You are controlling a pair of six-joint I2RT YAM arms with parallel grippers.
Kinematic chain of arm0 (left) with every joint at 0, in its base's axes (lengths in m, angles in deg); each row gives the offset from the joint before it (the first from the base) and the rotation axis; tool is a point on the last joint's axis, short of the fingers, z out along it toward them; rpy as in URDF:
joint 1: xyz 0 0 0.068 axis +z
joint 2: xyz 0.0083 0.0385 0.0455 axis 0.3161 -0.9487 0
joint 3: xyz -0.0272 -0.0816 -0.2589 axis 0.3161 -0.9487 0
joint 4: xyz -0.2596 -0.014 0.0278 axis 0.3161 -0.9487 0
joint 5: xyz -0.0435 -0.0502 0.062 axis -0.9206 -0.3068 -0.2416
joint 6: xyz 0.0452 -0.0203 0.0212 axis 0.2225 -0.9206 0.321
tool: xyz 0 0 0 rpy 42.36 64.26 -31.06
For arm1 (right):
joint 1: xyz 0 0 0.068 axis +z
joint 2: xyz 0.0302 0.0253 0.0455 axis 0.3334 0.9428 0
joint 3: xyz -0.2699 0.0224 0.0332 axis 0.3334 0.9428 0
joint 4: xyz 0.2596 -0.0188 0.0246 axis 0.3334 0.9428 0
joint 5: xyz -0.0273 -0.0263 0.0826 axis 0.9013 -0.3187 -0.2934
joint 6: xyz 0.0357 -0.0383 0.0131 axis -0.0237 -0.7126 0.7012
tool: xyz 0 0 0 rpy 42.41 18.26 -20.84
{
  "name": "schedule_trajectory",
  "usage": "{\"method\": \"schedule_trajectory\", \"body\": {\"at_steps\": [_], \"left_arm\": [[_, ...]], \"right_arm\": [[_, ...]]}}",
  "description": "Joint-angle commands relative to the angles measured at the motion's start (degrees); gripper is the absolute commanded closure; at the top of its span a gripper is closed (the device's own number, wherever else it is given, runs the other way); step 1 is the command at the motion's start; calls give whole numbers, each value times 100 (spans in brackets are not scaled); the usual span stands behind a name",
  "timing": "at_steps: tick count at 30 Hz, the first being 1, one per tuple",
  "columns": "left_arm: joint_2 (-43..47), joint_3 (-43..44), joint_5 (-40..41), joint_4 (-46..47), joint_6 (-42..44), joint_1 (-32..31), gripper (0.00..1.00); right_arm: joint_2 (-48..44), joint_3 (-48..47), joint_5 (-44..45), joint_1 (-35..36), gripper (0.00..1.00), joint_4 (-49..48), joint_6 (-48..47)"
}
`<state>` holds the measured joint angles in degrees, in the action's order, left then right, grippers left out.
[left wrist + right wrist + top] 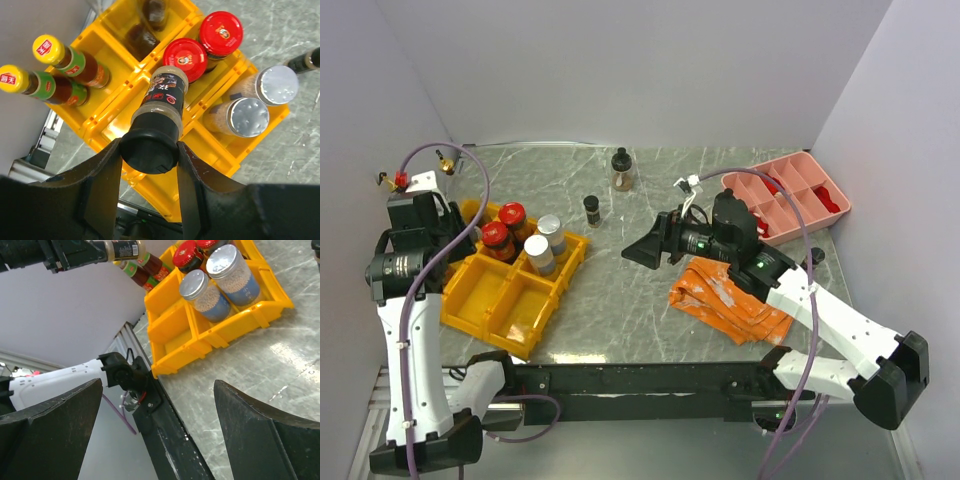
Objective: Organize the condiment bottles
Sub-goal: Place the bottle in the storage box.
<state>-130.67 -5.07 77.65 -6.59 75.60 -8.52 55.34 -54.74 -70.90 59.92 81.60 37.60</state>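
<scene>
My left gripper (150,148) is shut on the black cap of a glass bottle (164,97) with a dark label, held above the yellow bins (125,112). In the top view it (463,238) is at the bins' left edge. The bins hold two red-lid jars (512,215), two silver-lid jars (550,228) and two yellow-cap bottles (48,49). A small dark bottle (591,208) and a round black-top bottle (621,170) stand on the table behind. My right gripper (645,250) is open and empty, above the table's middle, facing the bins (175,325).
A pink divided tray (790,195) with red items sits at the back right. Orange packets (725,295) lie under my right arm. The near bin compartments (485,290) look empty. A black rail (165,430) runs along the table's near edge. Walls close three sides.
</scene>
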Motion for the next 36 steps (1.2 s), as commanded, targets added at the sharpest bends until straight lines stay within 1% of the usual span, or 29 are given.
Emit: {"method": "schedule_trajectory", "body": {"at_steps": [1, 4, 6, 7, 8, 10, 11, 12, 15, 16, 18, 21, 22, 24, 25, 26, 27, 28, 30, 33, 34, 35, 36], "left_arm": [[-26, -26, 332, 108, -147, 2, 99], [-263, -9, 525, 83, -209, 11, 99], [-605, 87, 927, -23, -498, 2, 99], [-737, 227, 1104, -249, -1091, 11, 99], [-1025, 315, 1167, -374, -1297, 11, 99], [-1256, 465, 852, -550, -1605, 11, 99], [-1283, 387, 677, -437, -1572, 11, 99], [-1248, 186, 283, -341, -1528, 2, 99], [-1029, -140, -45, -59, -1589, 11, 99], [-959, -193, 93, -24, -1833, 2, 99], [-713, -403, 182, 160, -2001, -7, 99], [-536, -580, 761, 109, -2510, -94, 99], [-519, -580, 1180, 22, -2877, -112, 99], [-501, -545, 1482, -198, -3178, -243, 99], [-484, -528, 1553, -277, -3510, -253, 99], [-483, -510, 1563, -295, -3653, -262, 99], [-475, -510, 1510, -348, -3794, -262, 99], [-501, -510, 1423, -383, -4117, -262, 99], [-571, -475, 1221, -497, -4365, -270, 99], [-913, -309, 1333, -901, -4647, -262, 99], [-1253, -221, 1395, -1285, -4726, -253, 99], [-1457, 6, 1439, -1463, -4701, -253, 99], [-1894, 122, 1405, -1613, -4231, -244, 99]], "right_arm": [[-192, 45, 109, -37, 0, 100, -270], [-140, -60, 66, -37, 0, 170, -279], [-148, -61, 39, -37, 0, 162, -270], [-192, -60, 56, -46, 0, 162, -261], [-201, -60, 83, -46, 0, 179, -270], [-262, -43, 170, -37, 0, 223, -305], [-297, -34, 188, -37, 0, 223, -305], [-324, 1, 197, -46, 0, 215, -288], [-412, 36, 223, -37, 0, 197, -287], [-464, 45, 276, -37, 0, 223, -288], [-526, 71, 320, -37, 0, 267, -349], [-631, 71, 399, -37, 0, 337, -402], [-675, 89, 399, -37, 0, 346, -402], [-710, 107, 408, -46, 0, 346, -411], [-728, 107, 417, -46, 0, 355, -411], [-746, 115, 443, -37, 0, 364, -402], [-772, 115, 452, -37, 0, 364, -411], [-781, 133, 461, -46, 0, 355, -411], [-781, 107, 470, -37, 0, 373, -428], [-790, 28, 522, -46, 0, 487, -481], [-798, 19, 548, -46, 0, 504, -490], [-825, 19, 575, -46, 0, 513, -498], [-851, 19, 610, -46, 0, 505, -498]]}}
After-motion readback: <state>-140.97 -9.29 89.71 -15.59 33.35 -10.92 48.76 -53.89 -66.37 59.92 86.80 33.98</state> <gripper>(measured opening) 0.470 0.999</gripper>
